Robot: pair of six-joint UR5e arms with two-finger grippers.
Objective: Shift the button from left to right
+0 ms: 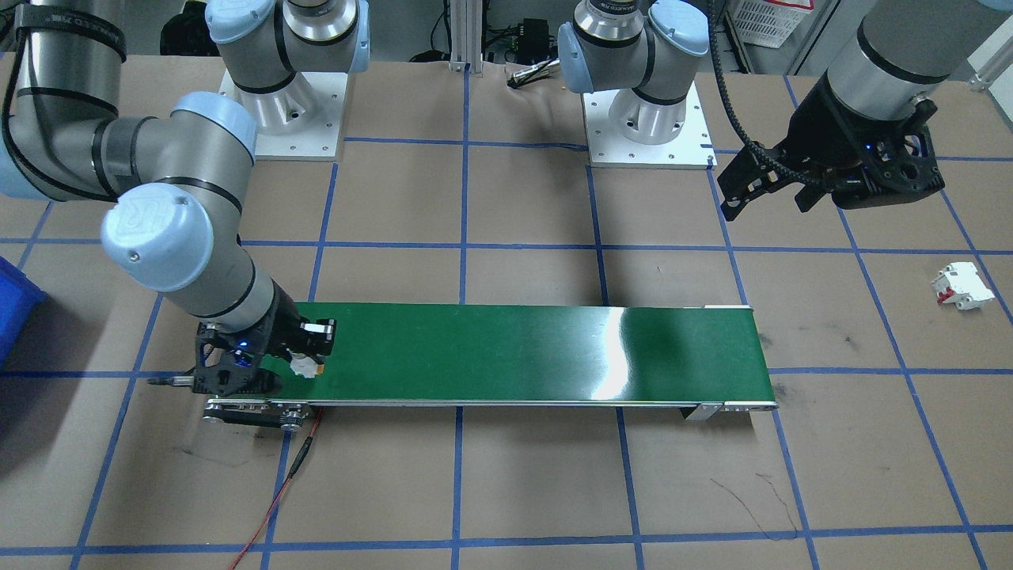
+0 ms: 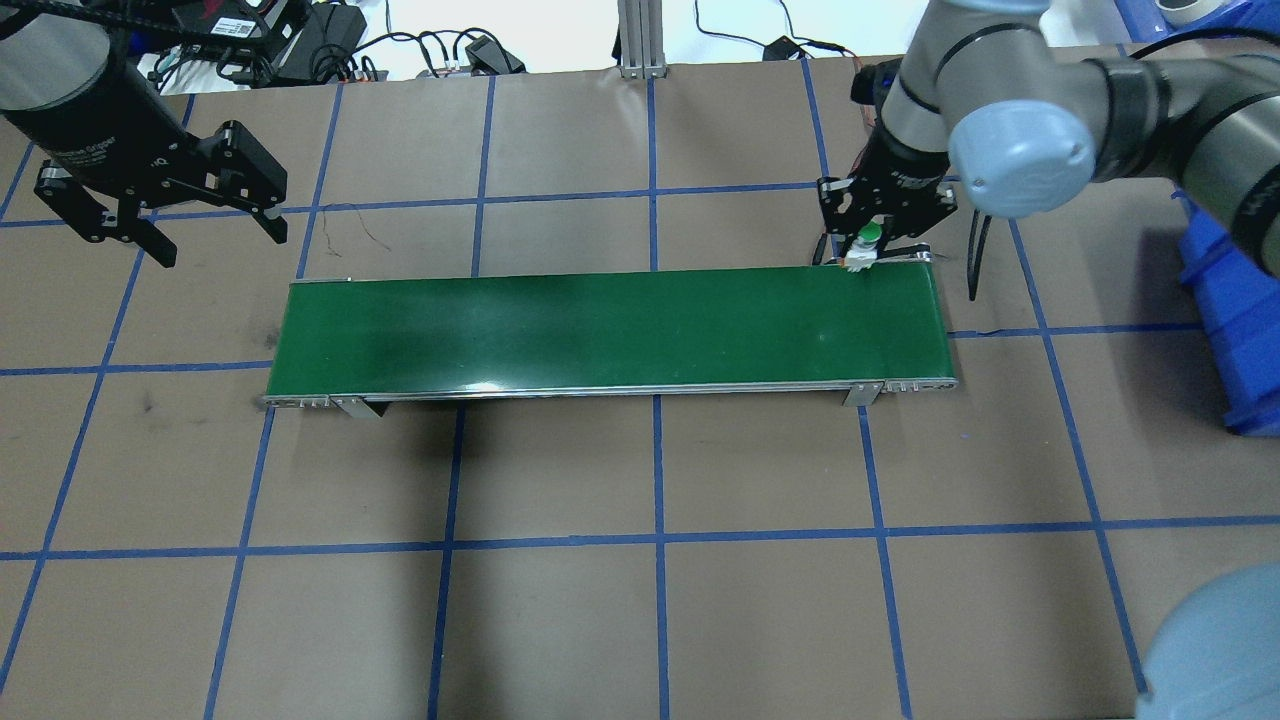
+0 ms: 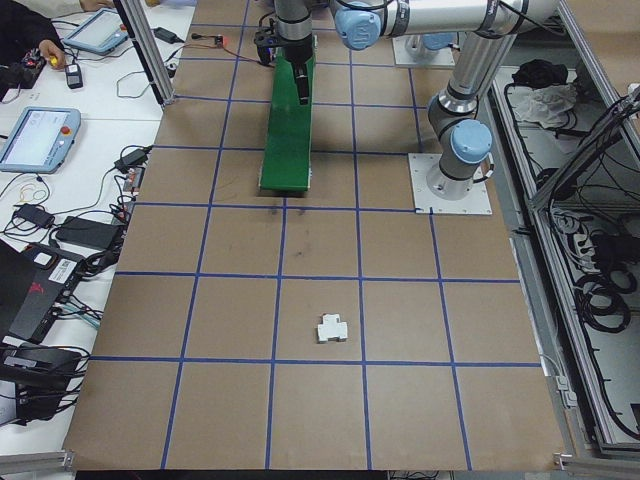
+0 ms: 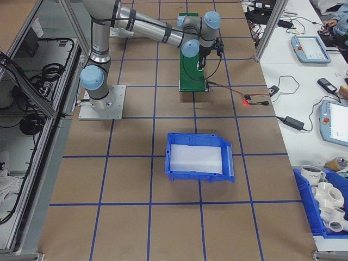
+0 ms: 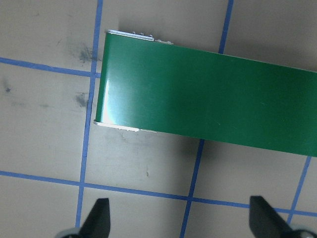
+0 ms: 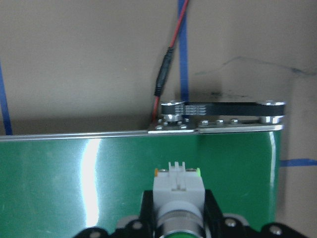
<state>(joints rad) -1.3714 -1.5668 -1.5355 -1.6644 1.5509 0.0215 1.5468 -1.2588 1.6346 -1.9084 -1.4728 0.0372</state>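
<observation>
Brown paper gridded with blue tape covers the table (image 2: 560,620), a green conveyor belt (image 2: 600,330) lying across it. At the belt's 2 o'clock corner in the overhead view, the right gripper (image 2: 868,243) clamps the button (image 2: 866,240). The left gripper (image 2: 205,228) hovers spread open at 10 o'clock, holding nothing.

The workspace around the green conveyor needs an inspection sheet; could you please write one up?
Surface: brown table with a blue tape grid; green conveyor lies across it.
Job's things: button, green cap, held in the right claw over the conveyor's right end.
Clutter: white breaker with a red switch on the table; blue bin beyond the conveyor's right end.
Grippers: right claw shut on the button; left claw open, empty, above the table.
Cables: red wire runs from the conveyor's motor end.
Surroundings: side benches with pendants and cables.
</observation>
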